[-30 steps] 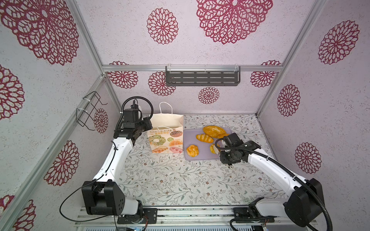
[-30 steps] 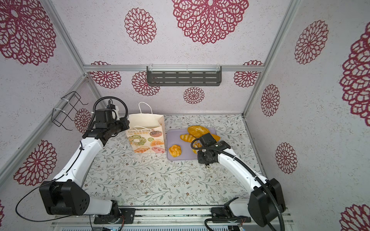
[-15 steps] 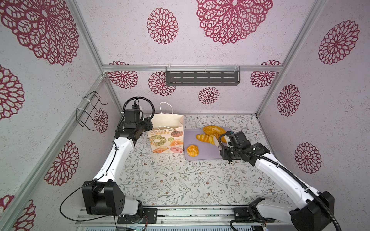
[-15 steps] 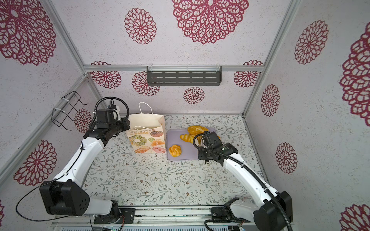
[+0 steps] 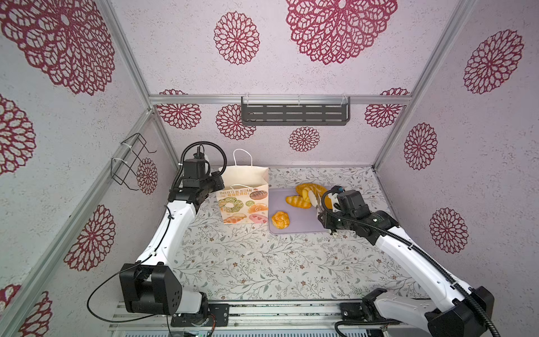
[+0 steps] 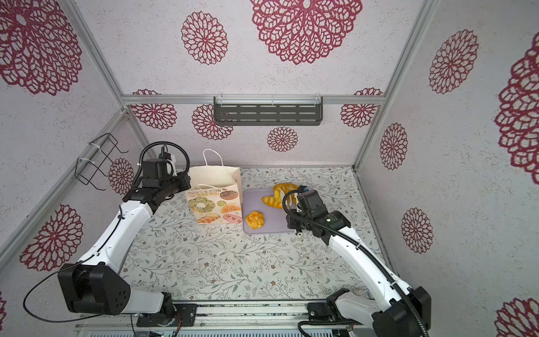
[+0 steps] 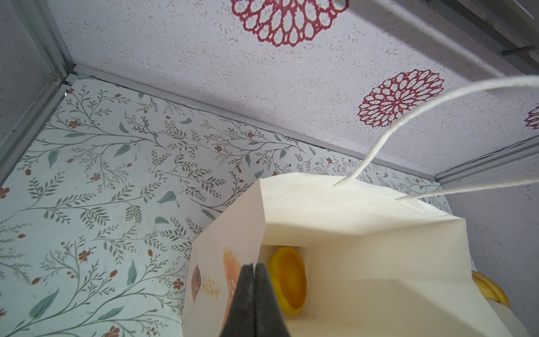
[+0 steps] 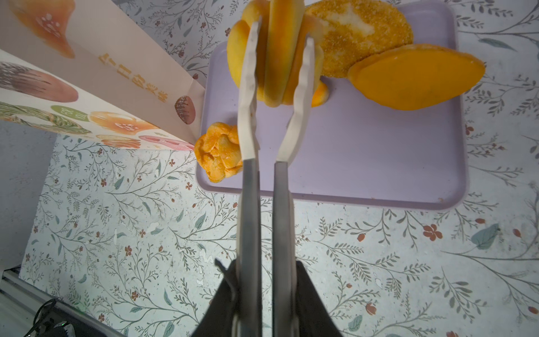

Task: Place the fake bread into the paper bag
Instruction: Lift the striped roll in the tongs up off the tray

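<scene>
The cream paper bag (image 5: 245,201) (image 6: 215,204) stands open left of the lilac tray (image 5: 300,226) (image 6: 274,227). My left gripper (image 7: 253,267) (image 5: 218,177) is shut on the bag's side wall (image 7: 227,233); a yellow fake bread (image 7: 287,280) lies inside. My right gripper (image 8: 265,268) (image 5: 322,212) is shut on metal tongs (image 8: 248,122), whose tips clamp a ribbed fake bread (image 8: 280,52) (image 5: 305,194) (image 6: 277,192) above the tray's far part. On the tray lie a knotted bun (image 8: 218,154) (image 5: 280,219), a braided loaf (image 5: 297,201) (image 6: 271,201), a crumbly slice (image 8: 358,35) and an orange oval loaf (image 8: 417,78).
A dark slotted shelf (image 5: 294,114) hangs on the back wall and a wire rack (image 5: 129,162) on the left wall. The tray's right rim (image 8: 455,146) lies well in from the right wall. The bag's white cord handle (image 5: 242,157) stands up over its mouth.
The right arm has risen over the tray with the tongs closed on the ribbed bread, which now hangs above the tray. The left arm and the bag have stayed put.
</scene>
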Controlling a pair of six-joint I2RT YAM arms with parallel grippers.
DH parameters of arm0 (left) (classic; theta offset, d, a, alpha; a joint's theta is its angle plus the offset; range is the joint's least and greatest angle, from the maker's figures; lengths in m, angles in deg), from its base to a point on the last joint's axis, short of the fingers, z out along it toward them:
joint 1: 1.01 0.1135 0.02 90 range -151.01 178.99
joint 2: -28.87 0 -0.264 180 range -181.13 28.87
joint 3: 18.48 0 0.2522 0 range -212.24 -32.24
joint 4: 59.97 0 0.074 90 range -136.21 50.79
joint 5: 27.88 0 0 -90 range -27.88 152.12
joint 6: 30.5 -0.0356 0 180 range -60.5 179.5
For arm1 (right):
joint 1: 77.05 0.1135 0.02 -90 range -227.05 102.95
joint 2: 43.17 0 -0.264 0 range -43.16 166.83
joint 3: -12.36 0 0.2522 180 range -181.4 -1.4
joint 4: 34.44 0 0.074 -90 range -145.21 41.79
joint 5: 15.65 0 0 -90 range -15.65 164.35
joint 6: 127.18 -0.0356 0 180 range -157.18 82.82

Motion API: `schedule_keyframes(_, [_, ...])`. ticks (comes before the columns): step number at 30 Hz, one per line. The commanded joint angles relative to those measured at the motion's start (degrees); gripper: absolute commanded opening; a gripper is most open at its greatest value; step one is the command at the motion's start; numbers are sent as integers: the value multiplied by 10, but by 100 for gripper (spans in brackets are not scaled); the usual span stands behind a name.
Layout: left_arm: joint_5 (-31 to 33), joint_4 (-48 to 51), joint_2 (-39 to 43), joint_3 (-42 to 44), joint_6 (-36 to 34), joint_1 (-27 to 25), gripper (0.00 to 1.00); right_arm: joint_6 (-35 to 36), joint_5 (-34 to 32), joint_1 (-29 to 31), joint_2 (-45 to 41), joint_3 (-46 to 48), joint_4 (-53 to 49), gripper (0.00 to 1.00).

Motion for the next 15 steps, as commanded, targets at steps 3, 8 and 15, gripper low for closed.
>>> schedule_keyframes(3, [2, -10, 21, 6, -10, -4, 0, 0, 18, -2, -34, -23, 66, 21])
schedule_keyframes(8, [-5, -13, 25, 6, -7, -4, 0, 6, 26, -2, -38, -37, 69, 21])
schedule_keyframes(15, [-13, -17, 12, 6, 0, -3, 0, -1, 26, 2, -43, -39, 87, 20])
